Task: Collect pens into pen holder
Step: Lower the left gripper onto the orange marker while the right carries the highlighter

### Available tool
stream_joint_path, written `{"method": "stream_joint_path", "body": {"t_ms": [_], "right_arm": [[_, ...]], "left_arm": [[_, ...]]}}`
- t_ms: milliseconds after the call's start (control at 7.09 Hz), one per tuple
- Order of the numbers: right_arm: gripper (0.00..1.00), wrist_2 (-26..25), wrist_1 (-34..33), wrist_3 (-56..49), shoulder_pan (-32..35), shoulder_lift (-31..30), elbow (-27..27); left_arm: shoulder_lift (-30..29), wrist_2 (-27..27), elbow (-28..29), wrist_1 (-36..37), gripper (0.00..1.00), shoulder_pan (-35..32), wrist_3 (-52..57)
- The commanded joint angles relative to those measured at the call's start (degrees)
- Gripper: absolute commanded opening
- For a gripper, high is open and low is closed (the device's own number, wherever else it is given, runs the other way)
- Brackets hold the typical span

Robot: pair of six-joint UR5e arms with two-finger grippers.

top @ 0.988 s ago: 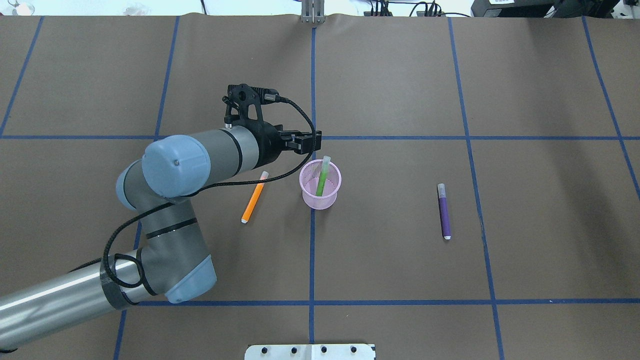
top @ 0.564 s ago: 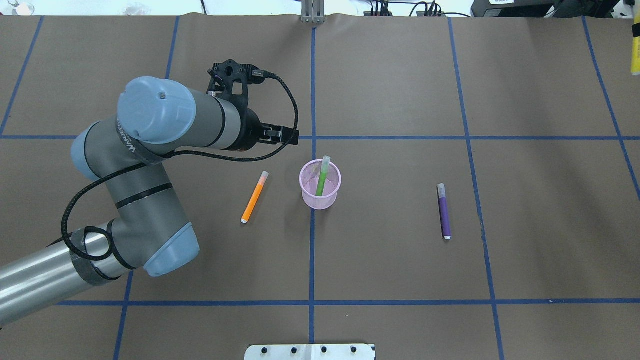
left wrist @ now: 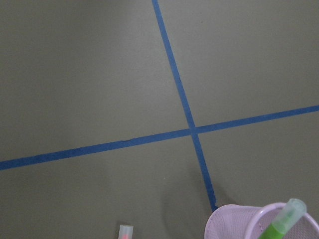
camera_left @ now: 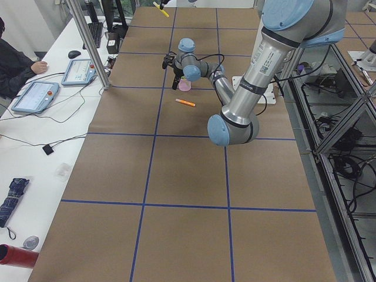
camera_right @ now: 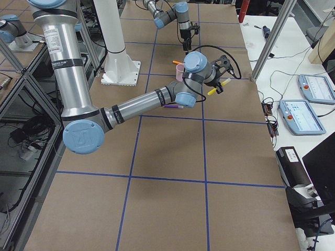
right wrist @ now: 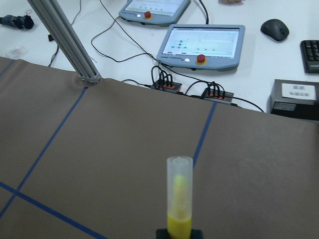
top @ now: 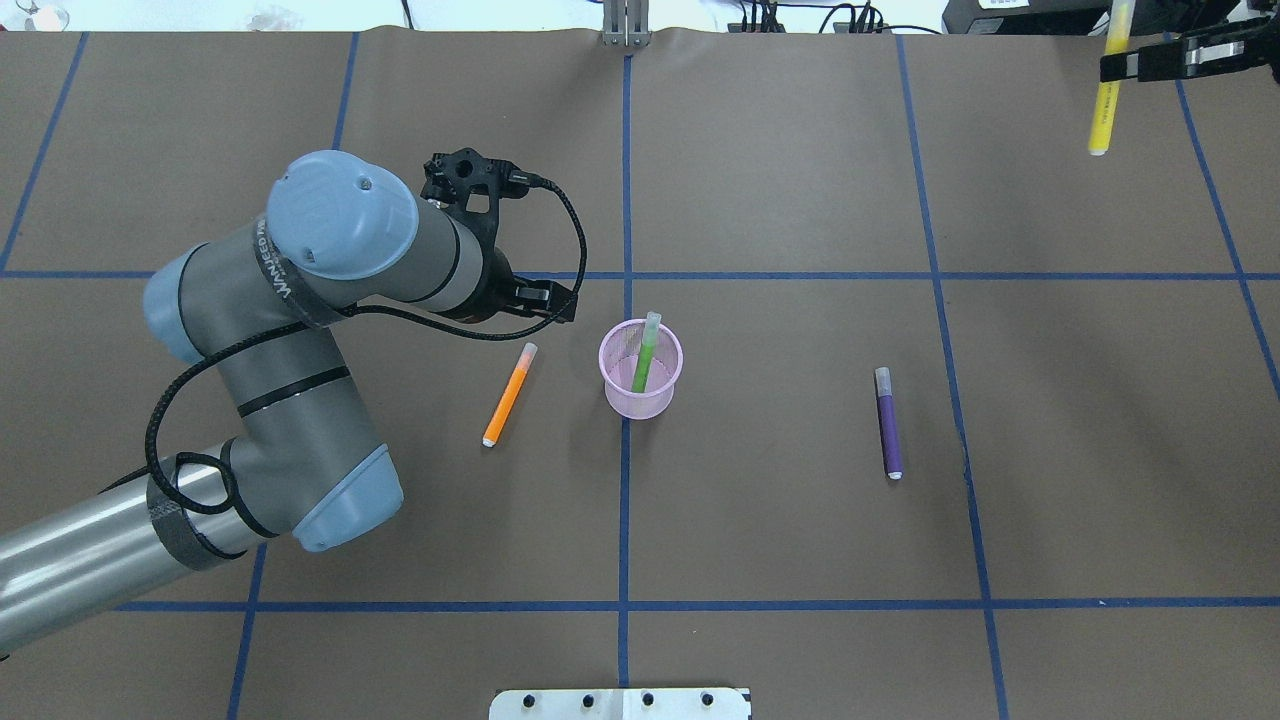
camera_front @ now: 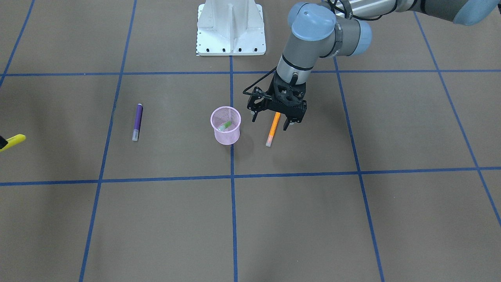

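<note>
Right gripper [top: 1118,68], cut off upper right, clamped yellow pen [top: 1100,115]. Left gripper [camera_front: 270,123] gaped wide. Green pen [top: 645,350] half-hidden in mesh pen holder [top: 650,402].

The left arm [top: 330,260] is made of round grey tubes, and each joint is closed by a pale blue cap [top: 340,210] with a small screw on it. A dark band with white letters [top: 283,285] goes around one link. A black cable [top: 565,215] runs from the black camera bracket [top: 465,180] back along the arm, and black tape [top: 182,522] fixes it there. The left gripper [camera_front: 271,121] is black. The right arm [camera_right: 136,107] has silver tubes and the same blue caps. The base [camera_front: 231,27] is white, with a row of dark bolts.
</note>
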Motion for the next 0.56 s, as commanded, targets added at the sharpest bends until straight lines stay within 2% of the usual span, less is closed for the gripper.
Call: {"method": "stream_joint_path", "body": {"t_ms": [0,141,423], "right_arm": [[0.0,-6.9,8.5,2.4,-8.0,0.1,0.3],[0.0,-11.6,10.4,4.4,-12.4,0.1,0.5],[0.0,-17.7,13.2,5.3,-19.7,1.5,0.6]], "left_arm": [[-0.2,-0.9,3.4,0.9,0.95,0.5,2.4],[-0.3,-0.9,5.3,0.9,0.94,1.5,2.4],[-0.4,-1.0,6.8,0.8,0.91,2.3,2.4]]}}
